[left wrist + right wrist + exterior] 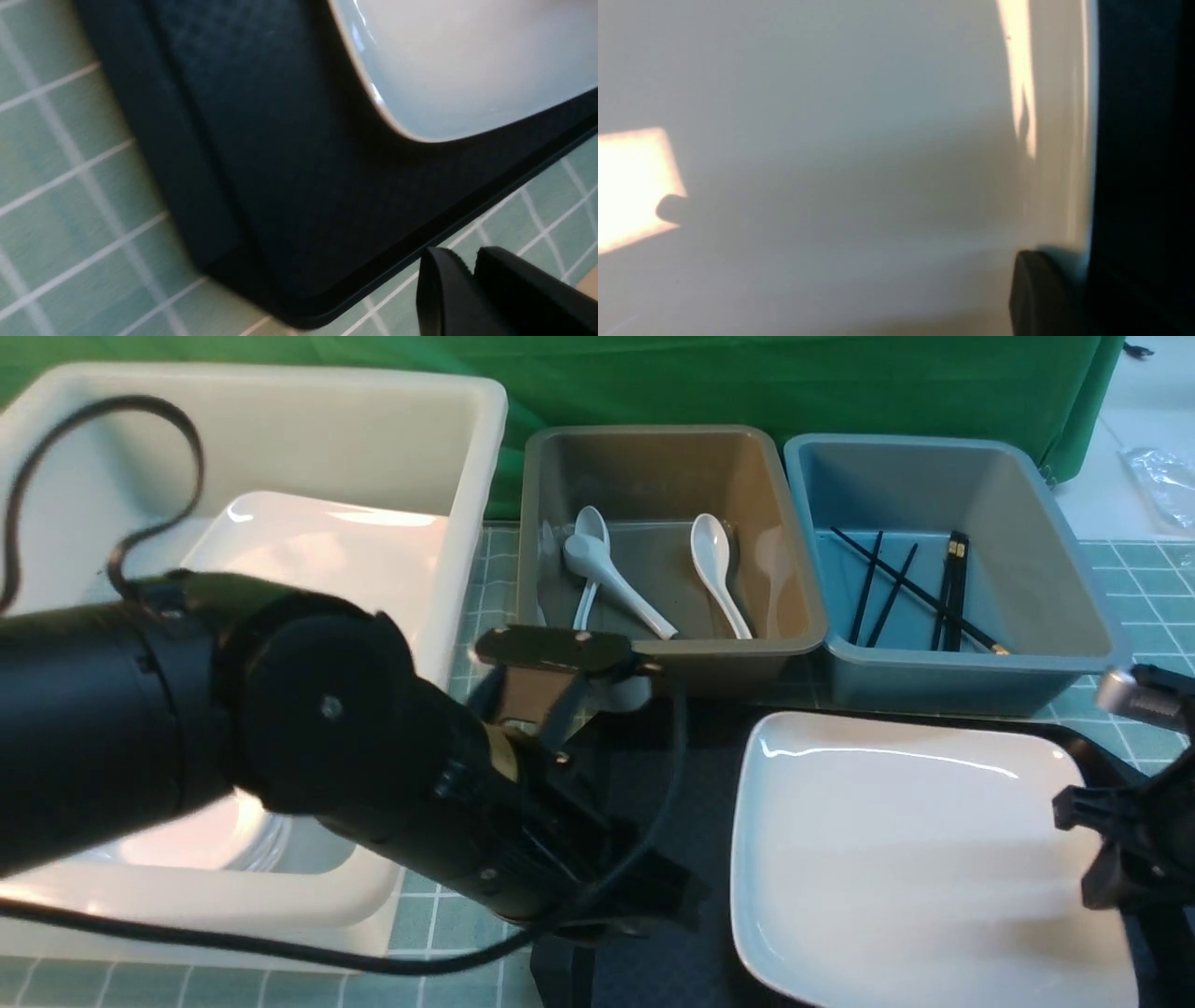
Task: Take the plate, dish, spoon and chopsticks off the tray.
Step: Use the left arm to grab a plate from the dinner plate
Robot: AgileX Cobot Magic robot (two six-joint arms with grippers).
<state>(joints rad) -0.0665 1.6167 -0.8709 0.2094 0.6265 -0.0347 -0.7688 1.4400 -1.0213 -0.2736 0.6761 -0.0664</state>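
If that right pincer (pixel 1092 849) lifts now, the glossy plate (pixel 896 840) could slip off so thin a rim hold and clatter back onto the tray (pixel 700 775). The plate lies on the tray's right half, its right rim under one finger (pixel 1041 294). The other finger is hidden, so I can't tell if it's clamped. The left pincer (pixel 467 289) hangs nearly closed and empty beside a tray corner.

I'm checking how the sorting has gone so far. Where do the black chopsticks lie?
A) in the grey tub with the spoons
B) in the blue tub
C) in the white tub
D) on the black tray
B: the chopsticks lie on the floor of the blue tub, while the grey tub beside it holds only white spoons.
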